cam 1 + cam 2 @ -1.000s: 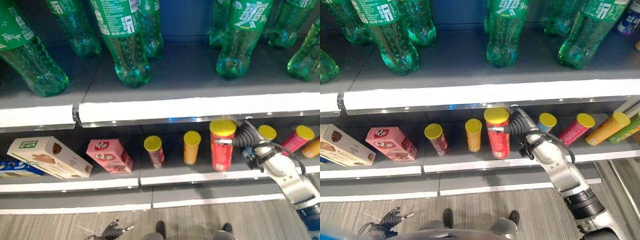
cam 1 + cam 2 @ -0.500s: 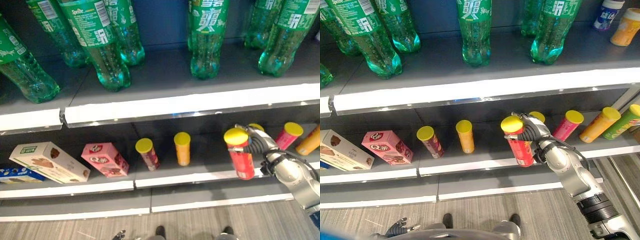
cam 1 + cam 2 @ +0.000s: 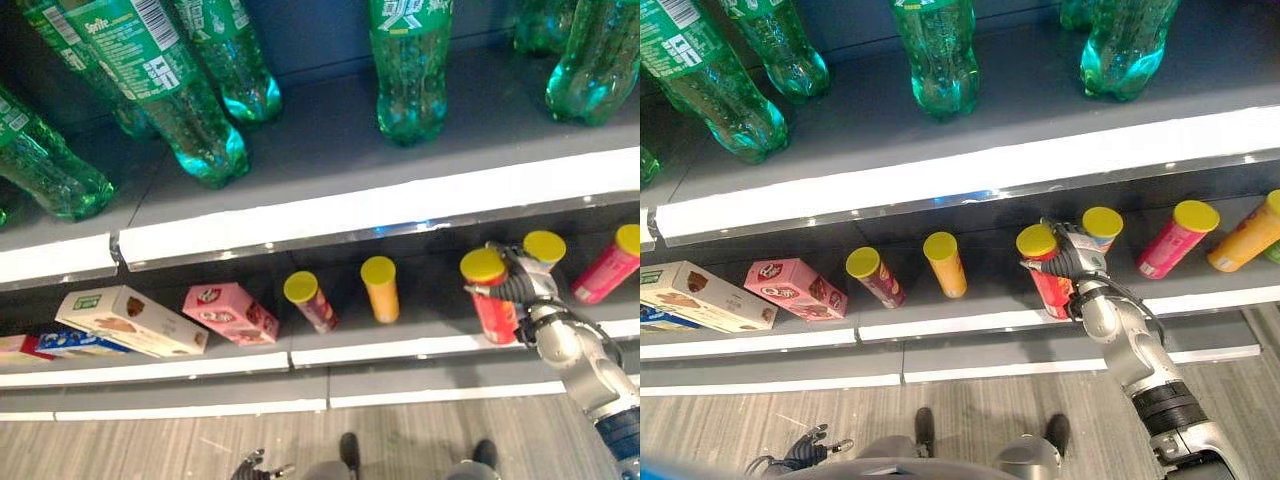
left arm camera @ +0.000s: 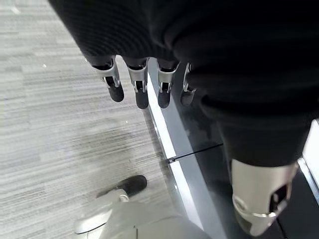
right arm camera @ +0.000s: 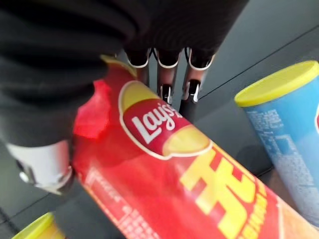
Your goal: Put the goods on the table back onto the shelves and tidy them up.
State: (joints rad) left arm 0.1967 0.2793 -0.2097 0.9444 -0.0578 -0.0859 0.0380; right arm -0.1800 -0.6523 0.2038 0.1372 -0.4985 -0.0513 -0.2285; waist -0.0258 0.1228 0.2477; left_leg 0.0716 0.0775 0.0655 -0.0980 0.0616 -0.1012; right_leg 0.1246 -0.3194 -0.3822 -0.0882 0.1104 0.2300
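My right hand (image 3: 522, 287) is shut on a red chip can (image 3: 492, 305) with a yellow lid. It holds the can nearly upright at the front of the lower shelf (image 3: 400, 349), just left of a blue can (image 3: 545, 249). In the right wrist view the fingers (image 5: 167, 74) curl round the red can (image 5: 174, 169), with the blue can (image 5: 284, 114) beside it. Whether the can's base rests on the shelf I cannot tell. My left hand (image 4: 139, 84) hangs open over the floor, low in the eye views (image 3: 805, 450).
Left of the held can stand an orange can (image 3: 381, 290) and a dark red can (image 3: 312, 300). Further left lie a pink box (image 3: 230, 312) and a cream box (image 3: 130, 320). A pink can (image 3: 615, 262) leans at the right. Green bottles (image 3: 410, 70) stand on the upper shelf.
The whole view has shifted. My right hand has carried the red can to the right, away from the orange can and down beside the blue can.
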